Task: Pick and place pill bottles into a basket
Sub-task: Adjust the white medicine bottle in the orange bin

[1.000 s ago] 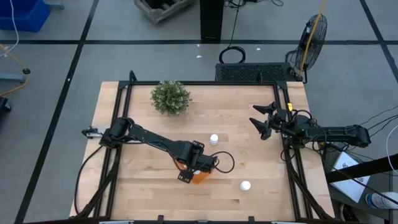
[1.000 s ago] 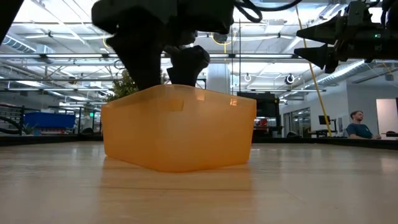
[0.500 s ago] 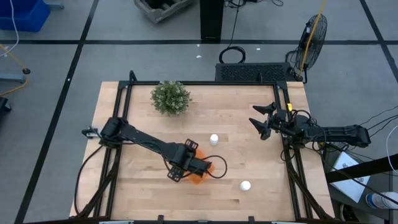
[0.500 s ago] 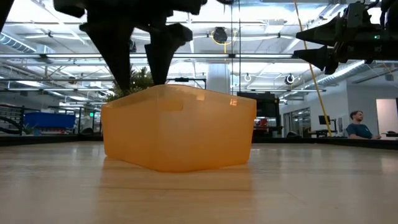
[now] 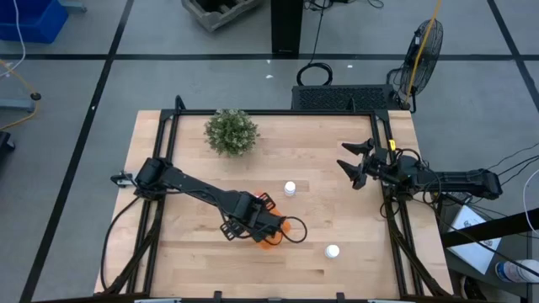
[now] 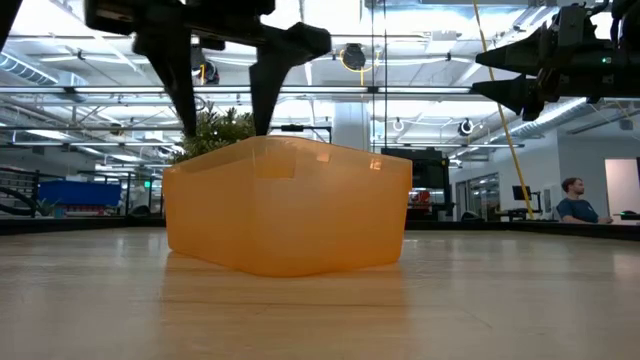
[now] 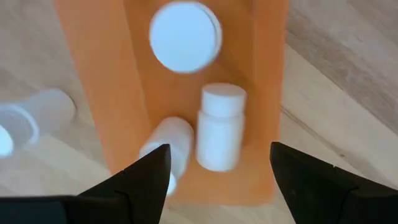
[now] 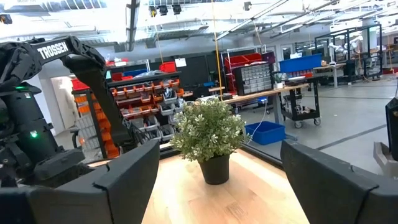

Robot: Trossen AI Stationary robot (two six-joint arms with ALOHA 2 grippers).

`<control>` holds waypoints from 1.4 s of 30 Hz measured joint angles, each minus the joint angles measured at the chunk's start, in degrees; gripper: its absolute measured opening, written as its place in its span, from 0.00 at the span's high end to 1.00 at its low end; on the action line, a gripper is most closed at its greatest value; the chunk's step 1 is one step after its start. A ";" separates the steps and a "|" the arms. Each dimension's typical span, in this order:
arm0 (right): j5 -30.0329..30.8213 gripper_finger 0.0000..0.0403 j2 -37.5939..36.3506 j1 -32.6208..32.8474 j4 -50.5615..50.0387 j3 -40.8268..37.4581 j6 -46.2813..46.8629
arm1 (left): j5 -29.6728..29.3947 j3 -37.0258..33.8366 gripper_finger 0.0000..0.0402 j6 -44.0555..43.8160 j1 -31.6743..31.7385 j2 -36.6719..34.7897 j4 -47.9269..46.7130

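Three smooth white cylindrical pill bottles [image 7: 219,127] in orange plastic basket [image 7: 99,93].

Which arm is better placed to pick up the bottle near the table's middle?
Left, probably. The left gripper hangs open over the basket, close to that pill bottle. The right gripper waits open at the table's right edge, farther away, nearer neither remaining bottle.
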 joint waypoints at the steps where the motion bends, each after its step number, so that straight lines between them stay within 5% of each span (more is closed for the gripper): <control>1: 0.01 0.19 0.00 0.01 -0.08 0.01 -0.01 | 0.35 0.00 0.32 0.64 0.15 0.00 1.02; 42: 0.09 0.19 0.00 0.00 -1.03 0.00 0.55 | 11.40 -11.80 0.32 8.06 4.52 0.04 11.91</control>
